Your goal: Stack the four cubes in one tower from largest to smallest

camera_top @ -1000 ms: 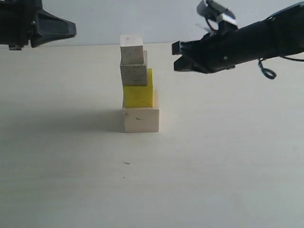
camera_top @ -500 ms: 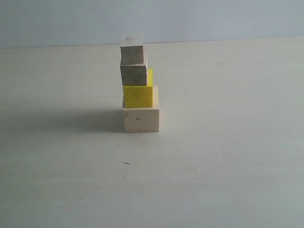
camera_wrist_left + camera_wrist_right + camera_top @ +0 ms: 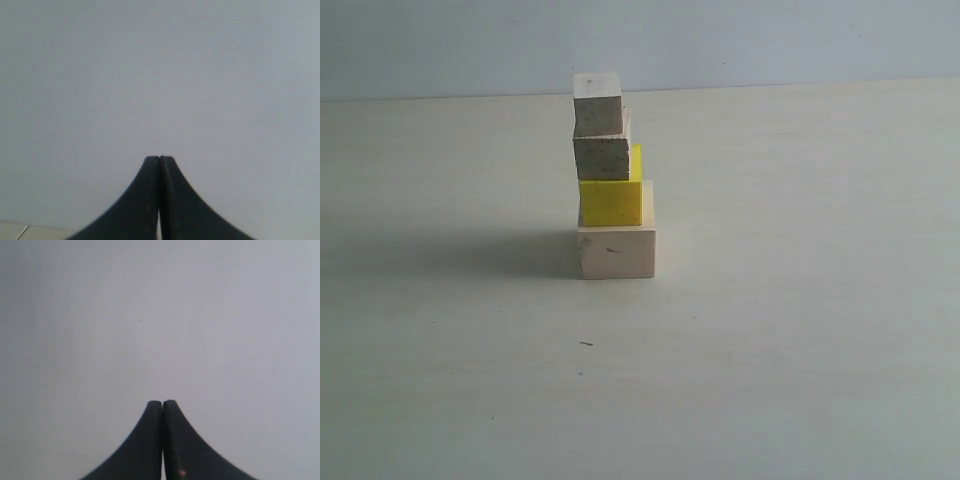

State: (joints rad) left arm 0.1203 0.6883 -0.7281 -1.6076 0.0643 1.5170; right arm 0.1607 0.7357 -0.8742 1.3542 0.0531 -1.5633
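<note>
In the exterior view the tower stands alone in mid-table. Its base is the large pale wood cube [image 3: 616, 252]; on it sits the yellow cube [image 3: 611, 202], then the grainy grey-tan cube [image 3: 601, 157], and the tiny pale cube [image 3: 597, 103] tops the column. Each upper cube sits shifted toward the left edge of the one below. Neither arm shows in the exterior view. The left gripper [image 3: 159, 158] is shut with nothing between its fingers and faces a plain grey wall. The right gripper [image 3: 163, 402] is shut and empty too, also before a bare wall.
The pale table [image 3: 800, 330] runs back to a grey wall [image 3: 770, 40]. A small dark speck [image 3: 586, 344] lies on the table in front of the tower. A sliver of pale surface [image 3: 20, 231] shows at one corner of the left wrist view.
One second ago both arms hung at the top left and top right of the exterior view; they have since drawn out of it. The tower has not moved.
</note>
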